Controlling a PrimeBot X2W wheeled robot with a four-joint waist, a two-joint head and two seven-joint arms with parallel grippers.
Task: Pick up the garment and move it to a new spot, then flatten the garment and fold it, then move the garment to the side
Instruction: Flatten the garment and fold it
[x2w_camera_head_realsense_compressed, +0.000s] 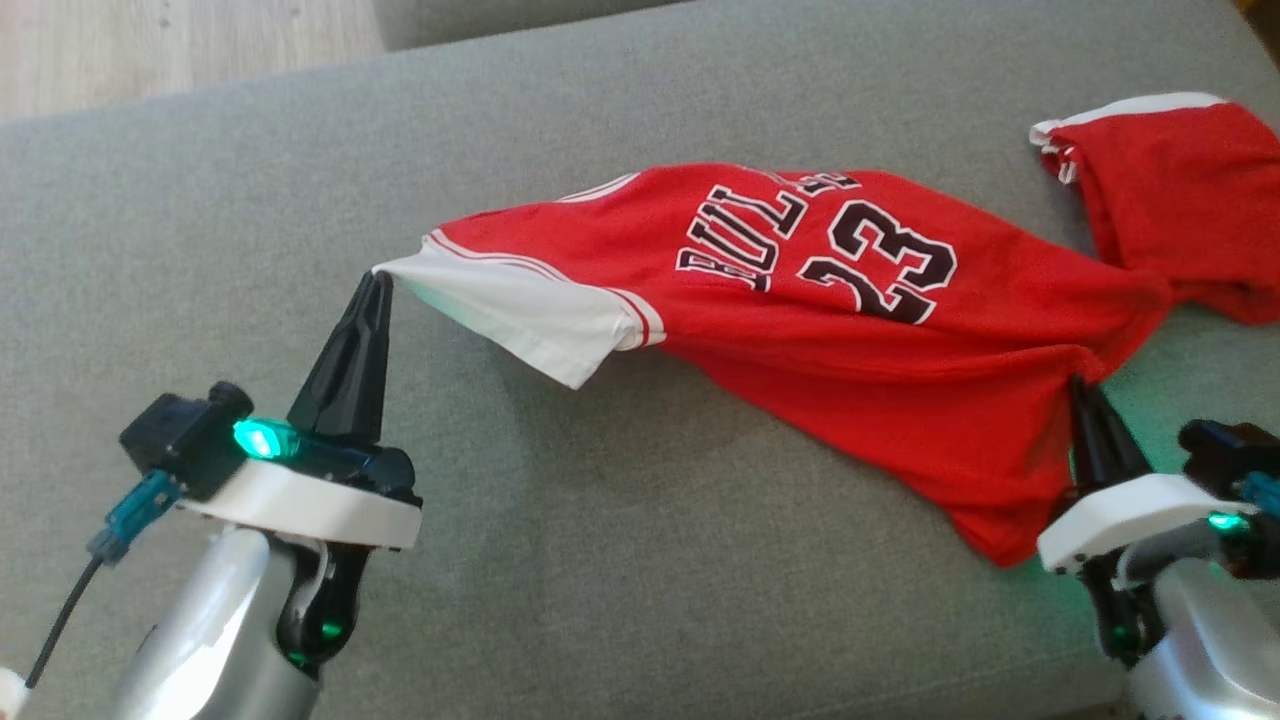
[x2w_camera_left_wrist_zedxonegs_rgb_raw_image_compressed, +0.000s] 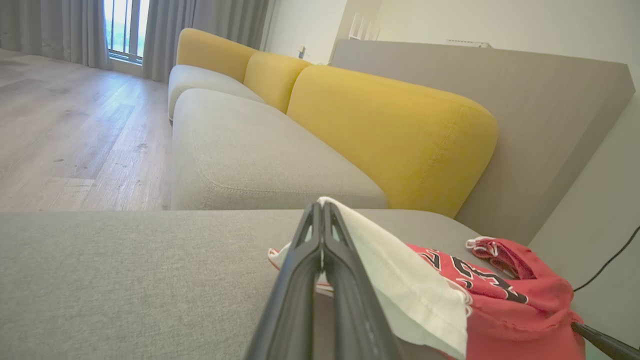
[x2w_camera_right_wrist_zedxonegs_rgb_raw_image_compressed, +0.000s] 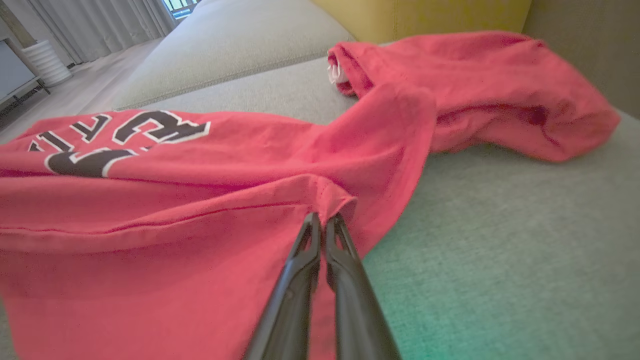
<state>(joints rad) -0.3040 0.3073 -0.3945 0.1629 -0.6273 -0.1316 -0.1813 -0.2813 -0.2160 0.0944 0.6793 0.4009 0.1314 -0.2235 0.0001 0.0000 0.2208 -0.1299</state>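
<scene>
garment (x2w_camera_head_realsense_compressed: 850, 330): red jersey, black-and-white lettering and "23", lying across the grey sofa seat (x2w_camera_head_realsense_compressed: 600, 560), centre to right of the head frame. The white sleeve end is raised at centre-left. The red body is rumpled, with its lower corner on the seat at lower right. At upper right sits a bunched red part with white trim. It looks joined to the body through a twisted neck of cloth, can't be sure from this angle.

left gripper (x2w_camera_head_realsense_compressed: 378, 280): lower left of head frame, fingers pressed together, pinching the tip of the white sleeve. In the left wrist view, white cloth drapes over the right-hand finger.

right gripper (x2w_camera_head_realsense_compressed: 1082, 385): lower right of head frame, fingers closed on the red hem. In the right wrist view, the tips meet at a puckered hem fold, bottom centre.

The left wrist view also has yellow back cushions (x2w_camera_left_wrist_zedxonegs_rgb_raw_image_compressed: 390, 130) at upper centre and wood floor (x2w_camera_left_wrist_zedxonegs_rgb_raw_image_compressed: 60, 130) at left.
</scene>
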